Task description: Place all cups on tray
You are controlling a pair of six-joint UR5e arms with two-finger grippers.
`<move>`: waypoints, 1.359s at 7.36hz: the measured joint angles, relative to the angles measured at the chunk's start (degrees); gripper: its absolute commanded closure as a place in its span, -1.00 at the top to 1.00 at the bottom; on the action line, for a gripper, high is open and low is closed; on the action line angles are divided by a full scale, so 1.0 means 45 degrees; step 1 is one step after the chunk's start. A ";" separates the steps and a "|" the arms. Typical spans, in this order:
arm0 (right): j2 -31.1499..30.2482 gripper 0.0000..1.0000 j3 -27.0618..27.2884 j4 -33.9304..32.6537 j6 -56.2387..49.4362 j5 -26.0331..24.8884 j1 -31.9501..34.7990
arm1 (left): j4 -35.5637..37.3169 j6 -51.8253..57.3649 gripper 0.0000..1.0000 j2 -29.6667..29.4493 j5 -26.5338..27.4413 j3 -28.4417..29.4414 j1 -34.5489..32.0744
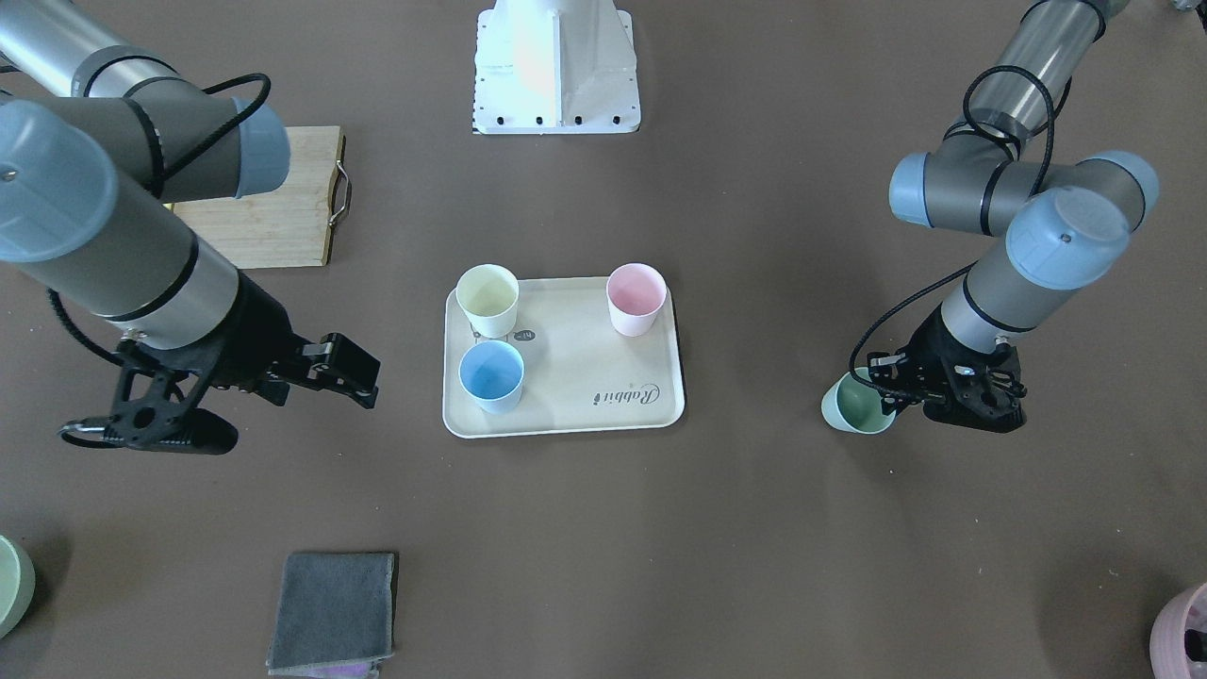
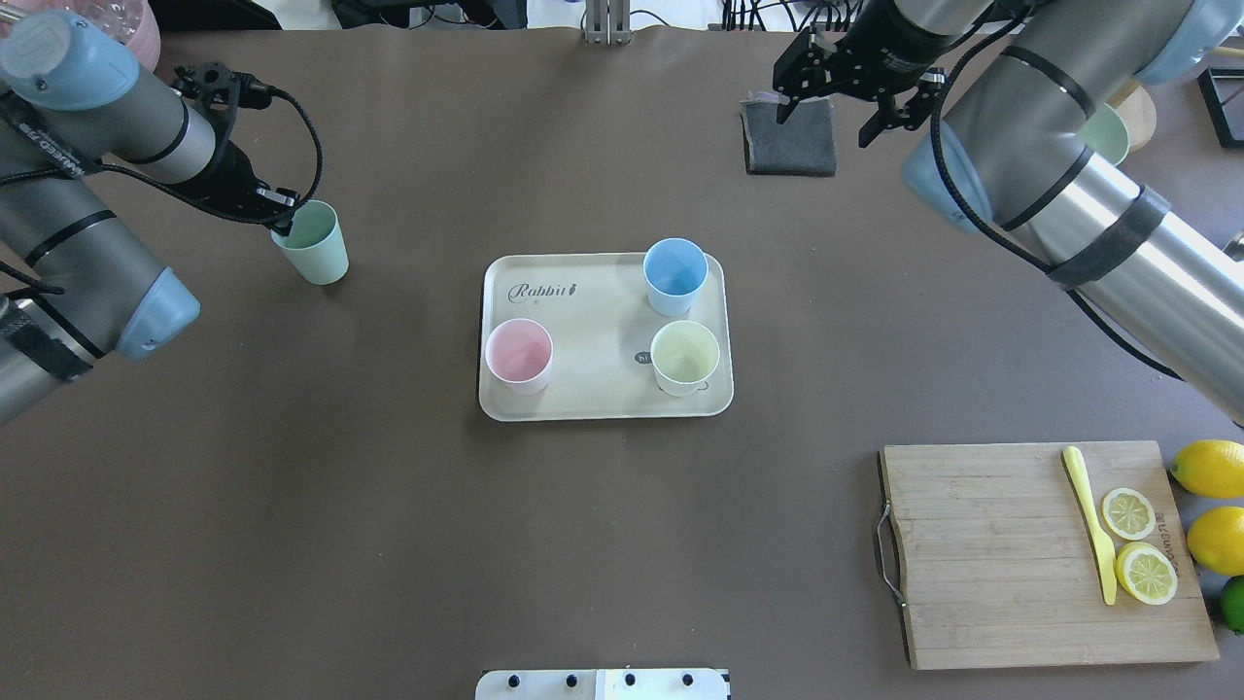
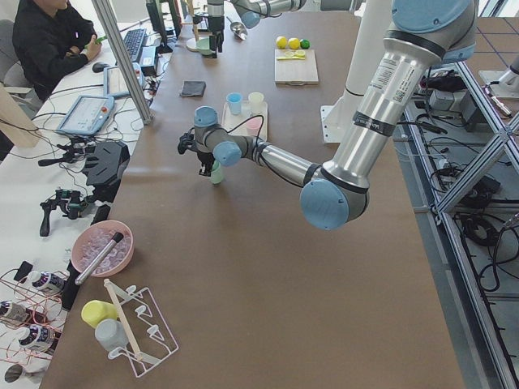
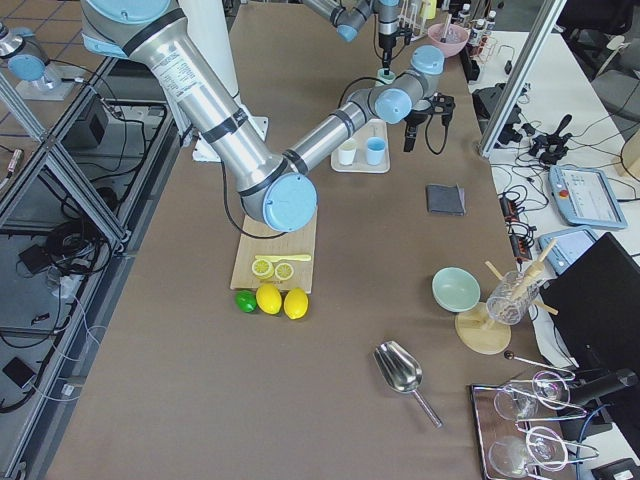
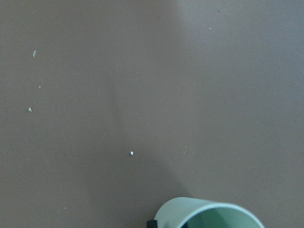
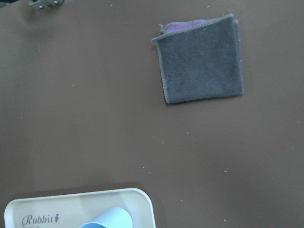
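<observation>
Of the green cup the left wrist view shows only part of the rim, side wall and inside at its lower edge; the rest is cut off. In the overhead view the left claw pinches this cup by the rim. The cup is a little tilted, and I cannot tell if its base touches the tabletop. It is well apart from the tray, on the robot's left side of it. The right claw hangs with fingers spread and holds nothing, over bare table between the tray and a grey cloth. The right arm hides most of a green bowl, and a lime is cut off at the picture's edge.

There are four cups. Three stand upright on the tray: the blue cup, the pink cup and the yellow cup, which covers part of a small drawing. On the wooden cutting board lie one yellow knife and two lemon slices. Two whole lemons are just beside the board.

The tabletop is brown and matte, and the tray lies in its middle. In the side views a person sits at a long white desk with devices beside the table, and metal frames stand on the other side.
</observation>
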 measured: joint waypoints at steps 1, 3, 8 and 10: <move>-0.0308 1.00 0.0042 -0.0005 -0.0382 0.0274 0.0441 | 0.0644 -0.0022 -1.00 -0.0238 -0.0198 -0.0271 -0.0103; -0.1237 1.00 0.0355 -0.0370 -0.1822 0.0633 0.1289 | 0.2752 -0.0862 -1.00 -0.1591 -0.0359 -0.1011 -0.0184; -0.3882 1.00 0.1811 -0.1794 -0.6128 0.0519 0.2378 | 0.3169 -0.4988 -1.00 -0.3645 0.1410 -0.0949 0.2227; -0.4158 1.00 0.1902 -0.1789 -0.6404 0.0471 0.2424 | 0.2266 -0.5674 -1.00 -0.3804 0.2378 -0.0223 0.2901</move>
